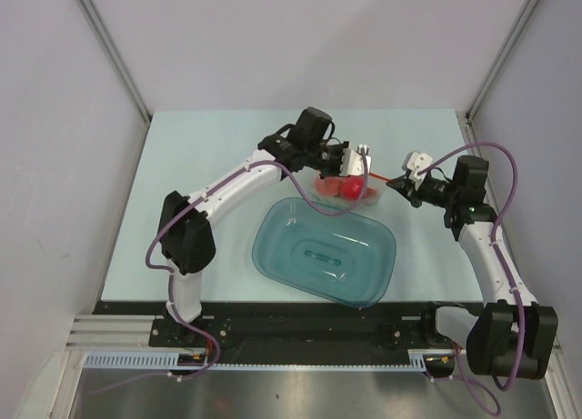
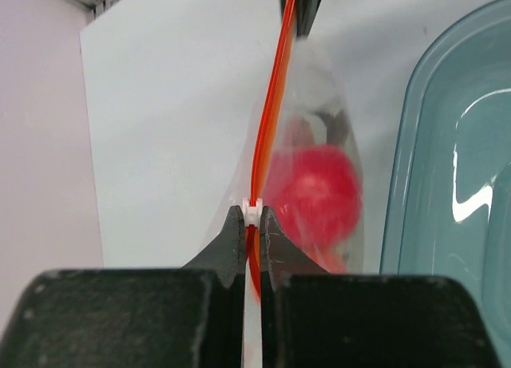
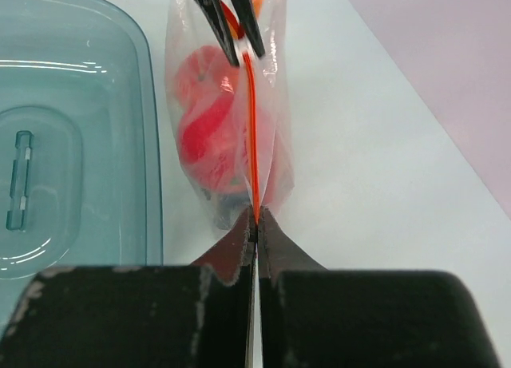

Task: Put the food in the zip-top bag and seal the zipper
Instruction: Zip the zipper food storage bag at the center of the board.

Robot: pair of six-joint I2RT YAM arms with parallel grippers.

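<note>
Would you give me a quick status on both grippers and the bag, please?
Both shut on the zipper: left gripper on the slider, right gripper one end. Red food inside the bag, strung between them. Teal tub alongside, not obstructing.

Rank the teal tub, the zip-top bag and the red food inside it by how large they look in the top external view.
1. The teal tub, by far the largest.
2. The zip-top bag, clearly smaller.
3. The red food inside the bag, smallest.

Teal tub [image 1: 325, 251] on pale table [image 1: 200, 164]
</note>
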